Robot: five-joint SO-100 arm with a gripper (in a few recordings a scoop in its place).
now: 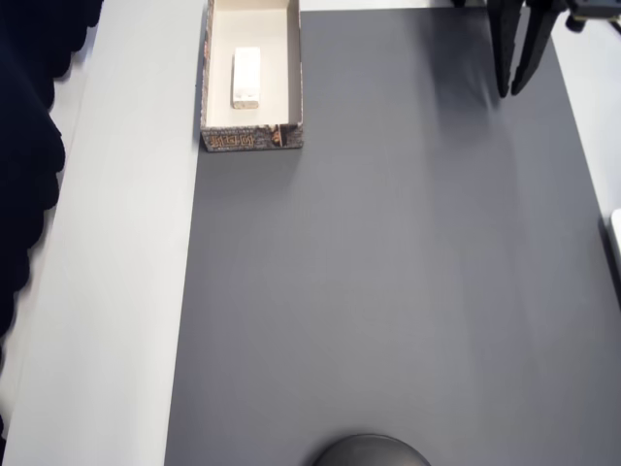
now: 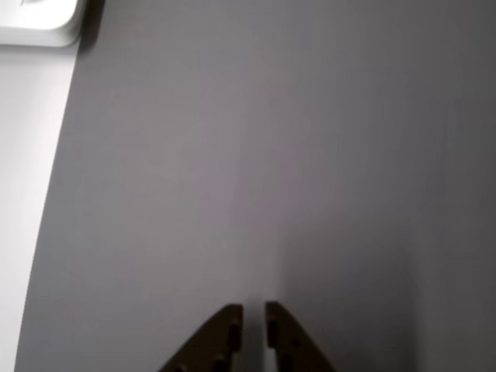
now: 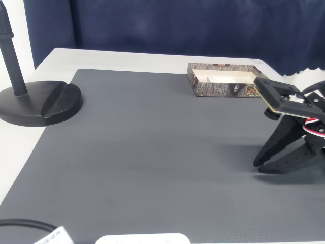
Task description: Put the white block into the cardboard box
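In the overhead view we find the cardboard box (image 1: 252,76) at the upper left of the frame, straddling the edge between the pale bench (image 1: 126,243) and the grey mat (image 1: 388,272). The white block (image 1: 246,77) lies flat inside it on the cream floor, clear of the walls. At the upper right, well apart from the box, sits our gripper (image 1: 516,87), tips low over the mat. In the wrist view the jaws stand nearly closed with a thin slit between them and nothing held. We judge the placing done, so the step in hand is retreat. To do it well, we should lift the tips off the mat before swinging, and stay away from the box walls.
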